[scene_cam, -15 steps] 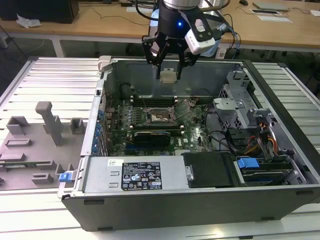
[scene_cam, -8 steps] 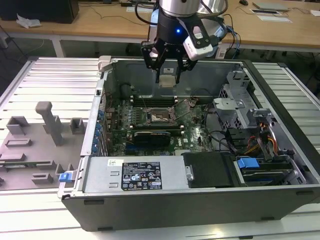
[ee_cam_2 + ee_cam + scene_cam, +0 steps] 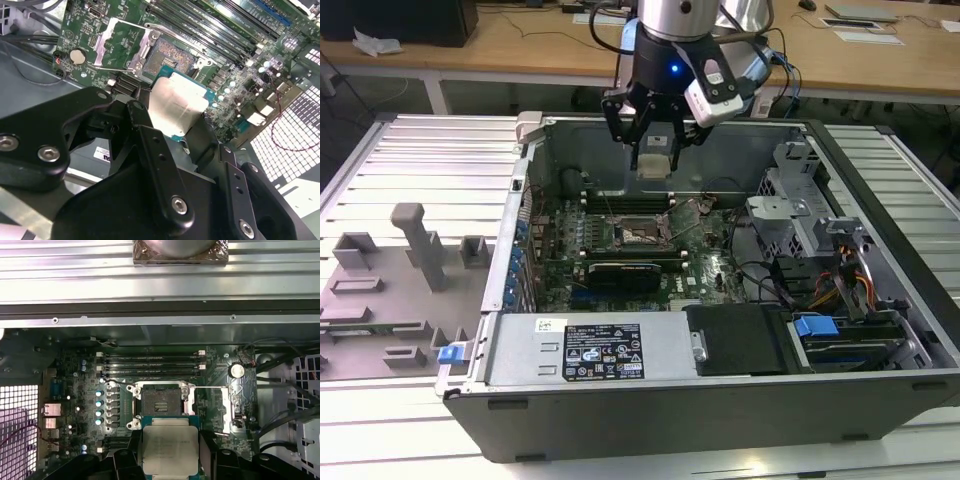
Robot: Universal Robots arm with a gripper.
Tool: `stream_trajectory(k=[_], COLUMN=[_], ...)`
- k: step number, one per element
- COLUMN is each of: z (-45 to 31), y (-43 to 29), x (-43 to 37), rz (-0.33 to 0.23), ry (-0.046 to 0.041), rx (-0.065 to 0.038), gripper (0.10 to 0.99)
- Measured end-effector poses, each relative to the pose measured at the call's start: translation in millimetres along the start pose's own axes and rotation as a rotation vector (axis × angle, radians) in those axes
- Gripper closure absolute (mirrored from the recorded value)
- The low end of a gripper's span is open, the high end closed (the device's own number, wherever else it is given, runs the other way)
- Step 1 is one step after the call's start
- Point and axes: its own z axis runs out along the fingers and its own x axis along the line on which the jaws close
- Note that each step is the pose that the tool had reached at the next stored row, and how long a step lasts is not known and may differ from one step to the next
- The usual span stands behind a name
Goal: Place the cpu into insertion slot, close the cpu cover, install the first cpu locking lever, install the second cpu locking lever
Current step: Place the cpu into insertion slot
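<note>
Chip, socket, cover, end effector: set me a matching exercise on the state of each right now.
Things:
1. chip
2. socket
3. cover
4. end effector

States:
a. swung open
b. shut on the chip
c. empty, contacts bare
d. held in the air, not seated

Pairs: 1-d, 2-c, 3-a, 4-b
</note>
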Motion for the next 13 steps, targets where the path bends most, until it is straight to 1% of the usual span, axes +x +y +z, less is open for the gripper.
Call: stream_trajectory(k=[9, 13], z=[7.8, 11.1], y=[-0.7, -1.0], x=[1.0, 1.0], rz=[0.0, 0.009], ry=[0.0, -0.0009], rx=[0.0, 0.003], gripper=[0.545, 0.545])
